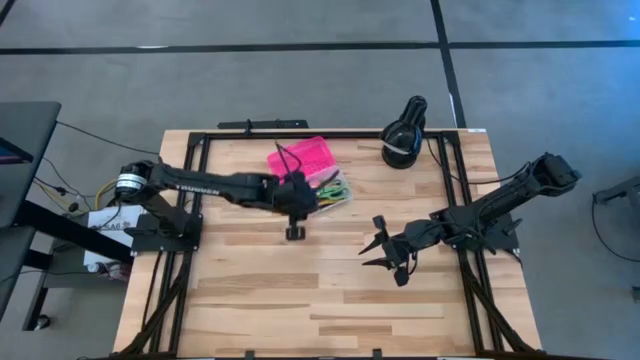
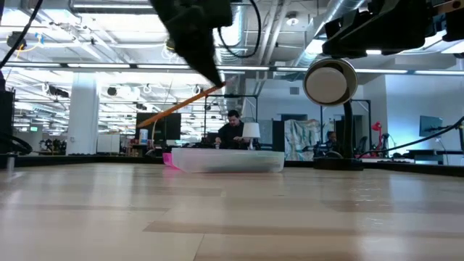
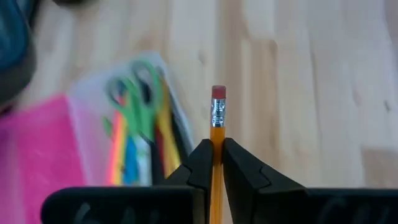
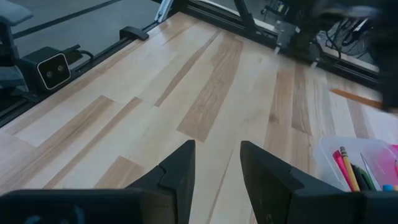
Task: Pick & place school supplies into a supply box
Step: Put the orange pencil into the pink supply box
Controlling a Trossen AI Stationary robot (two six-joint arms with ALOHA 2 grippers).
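Left hand (image 3: 212,163) grips one pencil (image 3: 217,127); right hand (image 4: 216,163) open, empty.

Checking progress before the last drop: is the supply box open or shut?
Open. The pink lid lies flat beside the clear base, where scissors and pens show uncovered.

Bright ceiling light; left wrist view blurred.
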